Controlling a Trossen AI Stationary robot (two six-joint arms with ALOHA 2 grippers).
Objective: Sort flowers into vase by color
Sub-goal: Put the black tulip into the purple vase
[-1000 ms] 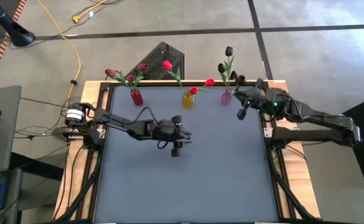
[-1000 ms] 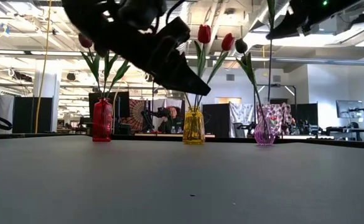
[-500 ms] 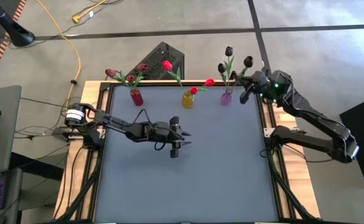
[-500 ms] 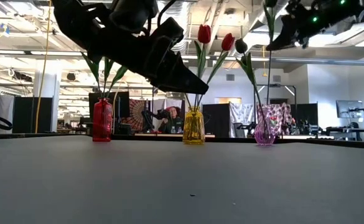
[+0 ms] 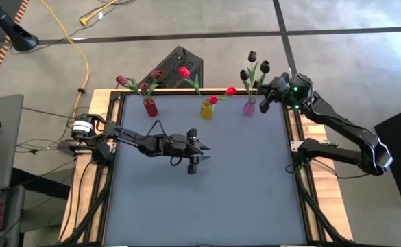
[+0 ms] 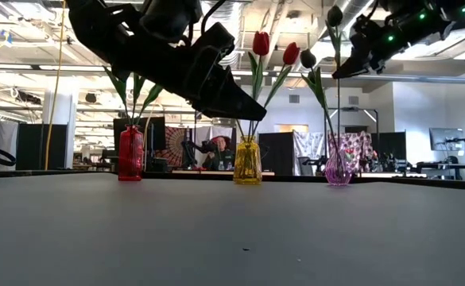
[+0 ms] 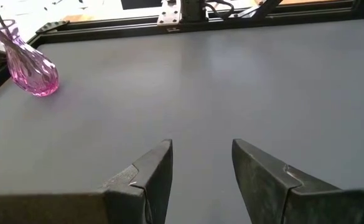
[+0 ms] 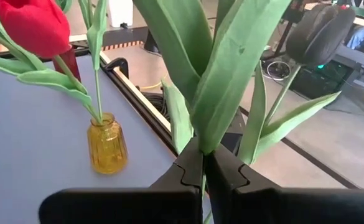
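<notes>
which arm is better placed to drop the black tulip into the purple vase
Right. The right gripper has its fingers shut on the black tulip and hangs just beside the purple vase. The left gripper is open and empty, out over mid-table.

No words, numbers, labels or signs can be read in any of the pictures.
</notes>
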